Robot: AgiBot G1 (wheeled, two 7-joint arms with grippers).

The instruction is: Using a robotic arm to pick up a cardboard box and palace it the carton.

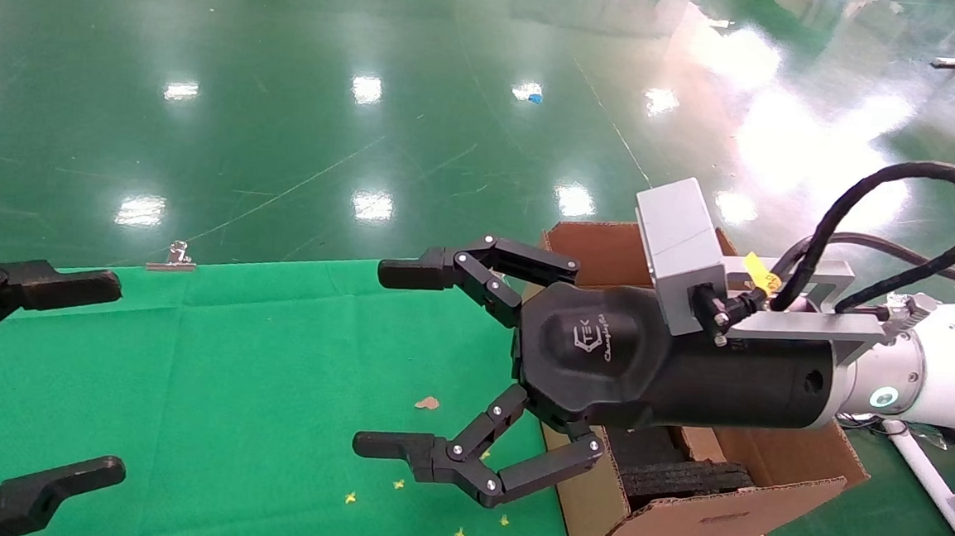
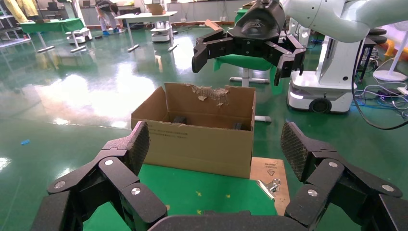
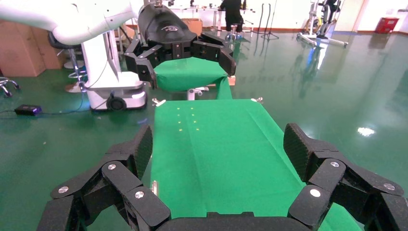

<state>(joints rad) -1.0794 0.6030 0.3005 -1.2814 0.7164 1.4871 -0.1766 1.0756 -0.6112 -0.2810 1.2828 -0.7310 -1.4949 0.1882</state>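
The right gripper (image 1: 393, 358) on the robotic arm (image 1: 935, 375) hangs wide open with nothing in it, over the right side of the green cloth (image 1: 255, 387), just left of the carton (image 1: 702, 522). The left gripper (image 1: 85, 377) waits open at the far left. I can see the cardboard box. Black foam (image 1: 680, 478) sits inside the carton.

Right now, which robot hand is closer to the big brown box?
The right gripper, open, reaches out from over the carton. The left gripper, open too, hangs far across the green table.
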